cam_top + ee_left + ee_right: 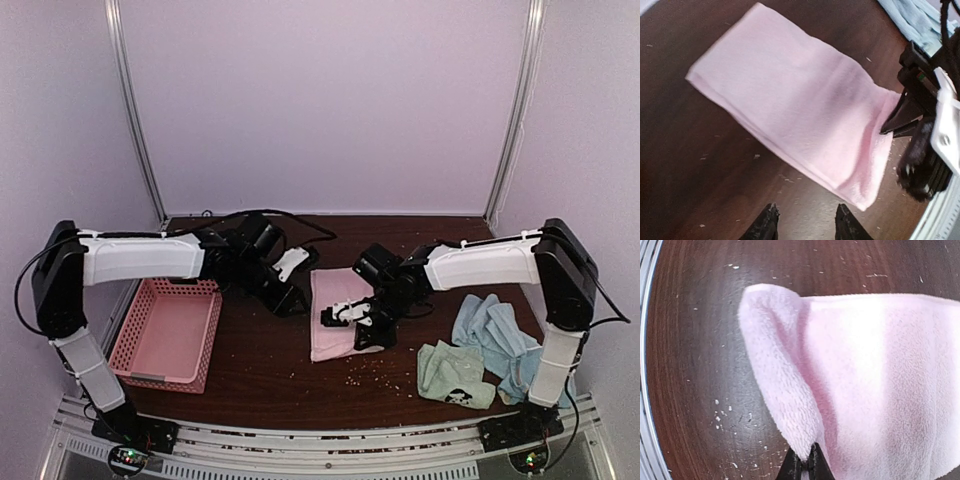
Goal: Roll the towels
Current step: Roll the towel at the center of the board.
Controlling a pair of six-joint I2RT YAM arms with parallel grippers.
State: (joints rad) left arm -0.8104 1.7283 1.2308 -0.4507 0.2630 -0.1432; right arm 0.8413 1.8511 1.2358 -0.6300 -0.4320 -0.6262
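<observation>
Dark brown wood-grain table point(260, 385) beneath the left gripper point(807, 207) and right gripper point(802, 462), flecked with pale crumbs point(365, 375). Far beyond both, plain lilac walls point(320, 100) with two slim pale uprights point(135, 110). Soft, even light.

Right wrist cam only catches the very tips of the right hand point(803, 465) at the bottom edge, and the pink towel point(880, 380) runs off the right side and the bottom. Same deal on the left wrist: just two fingertips of the left hand point(806, 222) poke in, the rest is cropped. From above, the right arm point(555, 365) covers part of the light blue towels point(495, 335), and the dark mark point(458, 394) on the mint green towel point(452, 368) is too tiny to make out.
</observation>
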